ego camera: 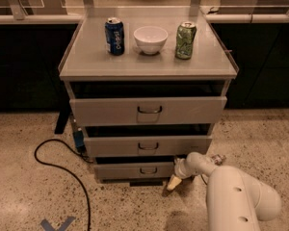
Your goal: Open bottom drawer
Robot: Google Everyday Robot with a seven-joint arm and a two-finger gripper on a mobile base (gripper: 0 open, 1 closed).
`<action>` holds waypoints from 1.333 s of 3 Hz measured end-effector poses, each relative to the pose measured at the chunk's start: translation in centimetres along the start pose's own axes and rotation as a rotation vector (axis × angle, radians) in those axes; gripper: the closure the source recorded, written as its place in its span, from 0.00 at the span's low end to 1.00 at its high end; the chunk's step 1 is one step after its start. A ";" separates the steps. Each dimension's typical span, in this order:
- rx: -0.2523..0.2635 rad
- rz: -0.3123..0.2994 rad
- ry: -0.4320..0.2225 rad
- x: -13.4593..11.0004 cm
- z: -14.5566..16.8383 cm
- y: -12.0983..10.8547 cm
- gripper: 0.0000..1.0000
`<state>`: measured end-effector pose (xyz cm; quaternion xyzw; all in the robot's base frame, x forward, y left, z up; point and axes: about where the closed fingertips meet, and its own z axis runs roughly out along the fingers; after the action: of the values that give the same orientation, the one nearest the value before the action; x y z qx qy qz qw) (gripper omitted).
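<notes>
The bottom drawer point(130, 171) is the lowest and shallowest pale grey front of the cabinet, with a small dark wire handle point(148, 170). It stands out slightly, with a dark gap above it. My gripper point(174, 181) hangs low near the floor, just off the drawer front's right end, with its cream tip pointing down and left. It is to the right of the handle and not on it. My white arm point(236, 196) reaches in from the lower right.
Above are the middle drawer point(147, 146) and the top drawer point(148, 110). On the cabinet top stand a blue can point(114, 36), a white bowl point(151, 39) and a green can point(185, 40). A black cable point(62, 165) loops on the floor at left.
</notes>
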<state>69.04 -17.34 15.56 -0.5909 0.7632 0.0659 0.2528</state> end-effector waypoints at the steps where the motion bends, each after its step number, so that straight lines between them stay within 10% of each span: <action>1: 0.017 0.002 0.003 0.2 0.1 -0.9 0.00; 4: 0.016 0.002 0.003 0.2 0.1 -0.9 0.64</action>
<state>69.91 -17.77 15.57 -0.5882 0.7647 0.0589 0.2564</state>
